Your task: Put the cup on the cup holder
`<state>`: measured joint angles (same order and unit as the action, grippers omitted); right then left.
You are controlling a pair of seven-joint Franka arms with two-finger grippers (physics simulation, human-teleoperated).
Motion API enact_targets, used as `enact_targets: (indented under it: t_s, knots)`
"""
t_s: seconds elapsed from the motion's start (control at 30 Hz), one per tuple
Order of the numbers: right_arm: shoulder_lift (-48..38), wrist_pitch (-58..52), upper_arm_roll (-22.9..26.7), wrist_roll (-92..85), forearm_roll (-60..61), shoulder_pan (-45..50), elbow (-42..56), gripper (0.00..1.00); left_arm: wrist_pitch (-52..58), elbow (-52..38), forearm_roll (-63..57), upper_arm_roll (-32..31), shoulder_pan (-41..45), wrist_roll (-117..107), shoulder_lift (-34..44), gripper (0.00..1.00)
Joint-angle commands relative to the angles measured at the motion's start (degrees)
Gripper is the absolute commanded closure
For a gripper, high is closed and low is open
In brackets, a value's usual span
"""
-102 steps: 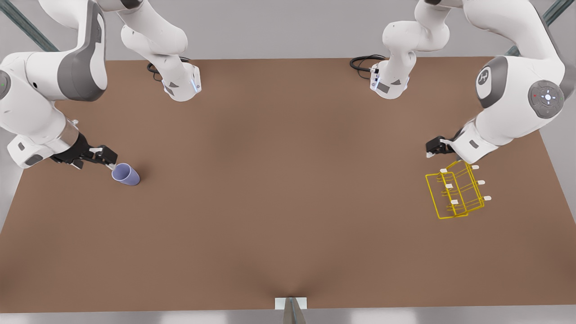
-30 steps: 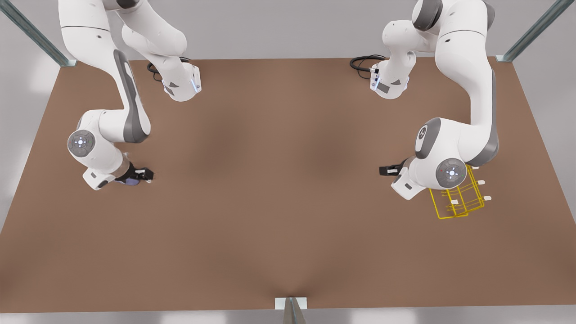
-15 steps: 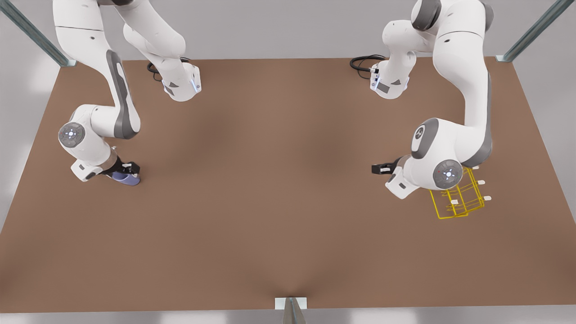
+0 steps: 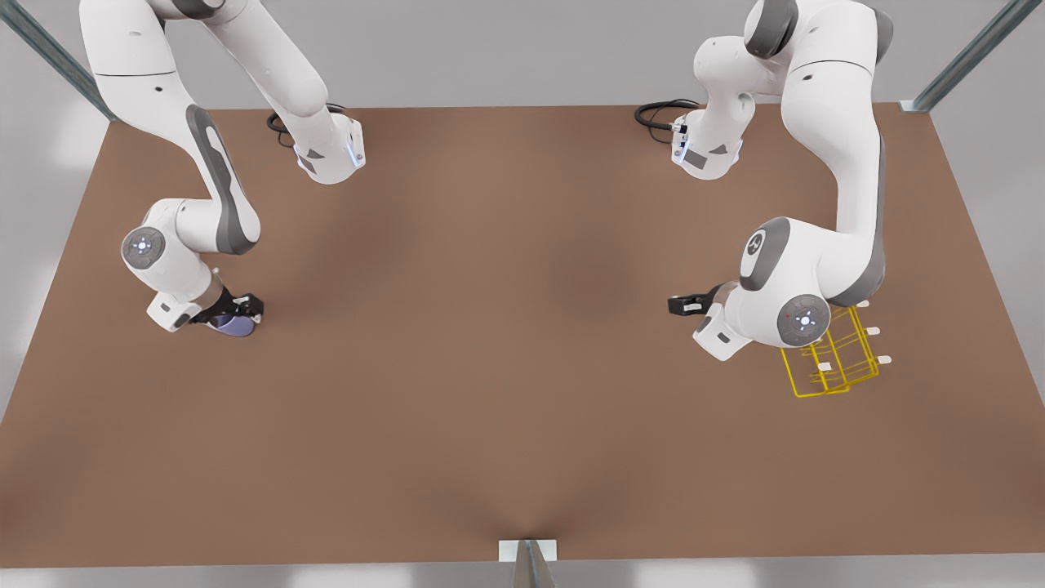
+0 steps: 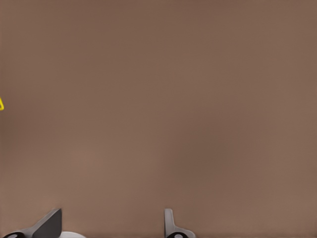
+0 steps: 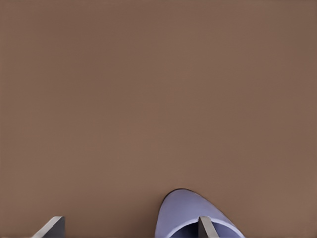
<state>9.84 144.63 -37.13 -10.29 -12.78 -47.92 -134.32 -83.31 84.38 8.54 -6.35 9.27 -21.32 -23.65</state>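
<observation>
The right gripper (image 4: 242, 313) has settled over the cup (image 6: 190, 215) near the surface's (image 4: 522, 367) left edge, jaws open astride its wall, ungrasped; the left gripper (image 4: 682, 305) waits open and empty beside the cup holder (image 4: 833, 371).

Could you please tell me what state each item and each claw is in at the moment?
cup: on the table by the front view's left, one right-claw finger inside its rim.
cup holder: standing on the table, empty.
right claw: open, astride the cup's wall.
left claw: open, holding nothing, beside the cup holder.
</observation>
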Motion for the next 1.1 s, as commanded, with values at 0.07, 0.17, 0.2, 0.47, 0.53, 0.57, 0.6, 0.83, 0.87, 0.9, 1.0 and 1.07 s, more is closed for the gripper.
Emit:
enact_targets:
  t_s: [0.07, 0.17, 0.2, 0.47, 0.53, 0.57, 0.6, 0.83, 0.87, 0.9, 1.0, 1.07]
  knots:
    - [-0.34, 2.94, -0.4, -4.39, -0.23, -0.59, -2.18, 0.0, 0.08, 0.0, -0.11, 0.02, 0.14, -2.15, 0.09, 0.0]
    - [-0.52, 3.03, -3.91, -4.04, -0.23, -3.67, -3.06, 0.0, -0.01, 0.09, -0.11, 0.02, 0.31, -2.5, 0.0, 0.0]
    - [-0.61, 3.03, -3.91, -4.04, -0.23, -3.67, -3.41, 0.0, -0.01, 0.0, -0.11, 0.02, 0.31, -2.5, 0.0, 0.0]
    - [-0.08, 3.99, -4.0, -4.21, -1.37, -4.9, -3.41, 0.0, -0.27, 0.18, -0.37, 0.02, 1.11, -3.29, 0.0, 0.0]
    - [0.88, 4.52, -4.0, -4.22, -1.54, -5.25, -3.41, 0.0, -0.28, 0.18, -0.46, 0.02, 1.19, -3.29, 0.0, 0.0]
    - [1.32, 5.31, -4.0, -4.22, -1.81, -5.25, -3.41, 0.0, -0.28, 0.18, -0.46, 0.02, 1.19, -3.29, 0.0, 0.0]
    - [1.85, 5.48, -4.0, -4.22, -1.81, -5.25, -3.41, 0.0, -0.28, 0.18, -0.54, 0.02, 1.11, -3.29, 0.0, 0.0]
    - [4.49, 7.6, -3.65, -4.22, -3.13, -5.6, -3.32, 0.0, -0.1, 0.18, -0.54, 0.02, 1.11, -3.29, 0.0, 0.0]
    - [4.31, 7.16, -3.65, -4.22, -3.13, -5.6, -3.15, 0.0, -0.1, 0.18, -0.54, 0.02, 1.11, -3.29, 0.0, 0.0]
    - [4.14, 7.07, -3.65, -4.13, -3.13, -5.51, -3.06, 0.0, -0.1, 0.09, -0.54, 0.02, 1.11, -3.29, 0.0, 0.0]
    - [4.58, 7.42, -3.65, -4.04, -3.39, -5.51, -3.14, 0.0, -0.1, 0.17, -0.63, 0.02, 1.11, -3.29, 0.0, 0.0]
    - [6.07, 7.68, -3.56, -3.95, -4.8, -5.51, -3.23, 0.0, -0.01, 0.09, -0.63, 0.02, 1.11, -3.29, 0.0, 0.0]
